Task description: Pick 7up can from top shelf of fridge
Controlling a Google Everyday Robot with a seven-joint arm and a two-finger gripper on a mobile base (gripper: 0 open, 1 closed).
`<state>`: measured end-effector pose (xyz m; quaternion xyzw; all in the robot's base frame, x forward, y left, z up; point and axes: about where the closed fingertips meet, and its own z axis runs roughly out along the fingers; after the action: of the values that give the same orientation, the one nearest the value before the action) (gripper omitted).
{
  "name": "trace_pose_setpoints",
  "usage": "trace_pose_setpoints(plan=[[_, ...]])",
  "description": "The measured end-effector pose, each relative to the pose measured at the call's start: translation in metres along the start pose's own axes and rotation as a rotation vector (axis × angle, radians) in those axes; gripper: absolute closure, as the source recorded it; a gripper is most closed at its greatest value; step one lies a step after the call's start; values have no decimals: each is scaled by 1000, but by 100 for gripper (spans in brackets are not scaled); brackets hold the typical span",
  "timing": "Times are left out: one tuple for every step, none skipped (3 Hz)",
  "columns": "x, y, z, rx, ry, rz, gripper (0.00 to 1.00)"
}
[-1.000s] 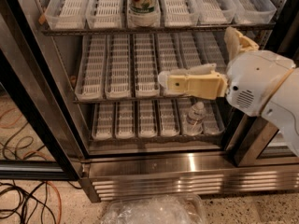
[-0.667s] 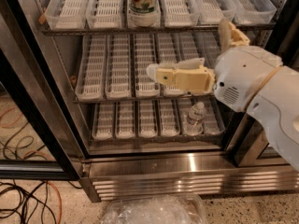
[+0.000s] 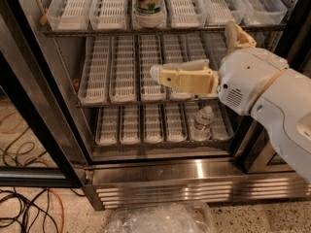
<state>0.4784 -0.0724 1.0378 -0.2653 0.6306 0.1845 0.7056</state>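
Leftward travel is the change: over the last second the cream-and-white two-finger gripper (image 3: pixel 158 73) has moved left and slightly up across the open front of the stainless steel display fridge (image 3: pixel 194 171). It now hangs before the front edge of the middle rack. It is open; nothing shows in it. The white-and-green aluminium 7up can (image 3: pixel 148 6) has not moved. It stands upright at the front edge of the top shelf (image 3: pixel 77 11) of slotted white plastic lane trays, somewhat left of centre. The gripper is below and to the right of the can, well apart from it. I judge sideways alignment not yet done; a lift to top-shelf height remains. The clear plastic water bottle (image 3: pixel 201 123), near the lowest rack's front right corner, is not the target.
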Motion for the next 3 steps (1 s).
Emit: trace_pose_setpoints(plan=[[6,-8,6,58,22,12,0],[10,-18,12,102,38,9,0],[10,-29,17,114,34,-6,0]])
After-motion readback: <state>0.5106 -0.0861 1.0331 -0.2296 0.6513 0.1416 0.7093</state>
